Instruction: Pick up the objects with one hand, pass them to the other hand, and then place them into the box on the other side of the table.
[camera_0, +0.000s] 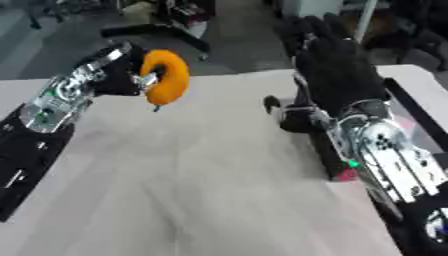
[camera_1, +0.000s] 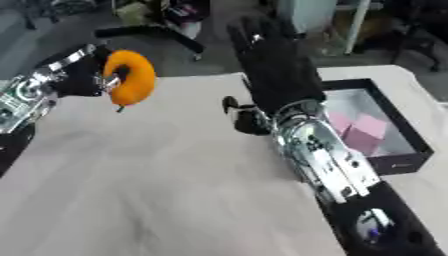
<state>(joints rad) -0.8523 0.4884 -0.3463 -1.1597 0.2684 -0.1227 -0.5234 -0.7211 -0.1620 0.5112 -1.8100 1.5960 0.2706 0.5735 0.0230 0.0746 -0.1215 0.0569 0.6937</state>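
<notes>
Holding round orange object (camera_0: 166, 76) in curled left hand (camera_0: 118, 75); I'd steer it right, into my flat, straight-fingered right hand (camera_1: 276, 70).

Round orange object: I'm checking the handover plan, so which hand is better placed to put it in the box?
Probably the right hand: open, raised beside the box. The left hand holds the round orange object at the far side.
</notes>
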